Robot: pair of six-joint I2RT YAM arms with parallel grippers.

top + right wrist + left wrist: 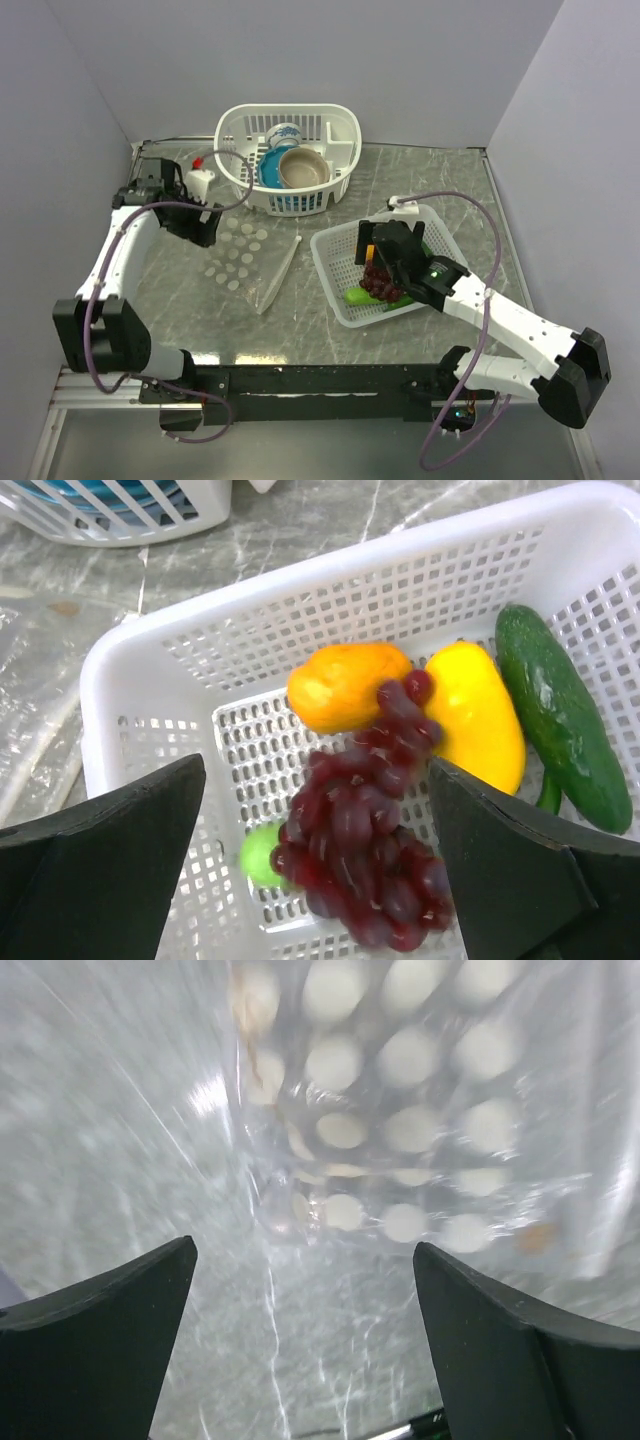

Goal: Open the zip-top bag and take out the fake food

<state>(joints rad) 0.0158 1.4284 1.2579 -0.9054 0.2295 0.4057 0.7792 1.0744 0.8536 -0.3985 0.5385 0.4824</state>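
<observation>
The zip-top bag (250,262), clear with pale dots, is lying flat on the grey marbled table (300,320). The fake food (470,715) is sitting in a white mesh basket (140,680). The left pincer (305,1250) is gaping beside the bag, and the right pincer (318,768) is gaping above the food. Pale walls (400,60) are enclosing the table.

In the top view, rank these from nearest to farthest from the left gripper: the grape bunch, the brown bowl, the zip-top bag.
From the left gripper:
1. zip-top bag, just to its right.
2. brown bowl, in the round basket at the back.
3. grape bunch, in the rectangular basket, far right.
</observation>
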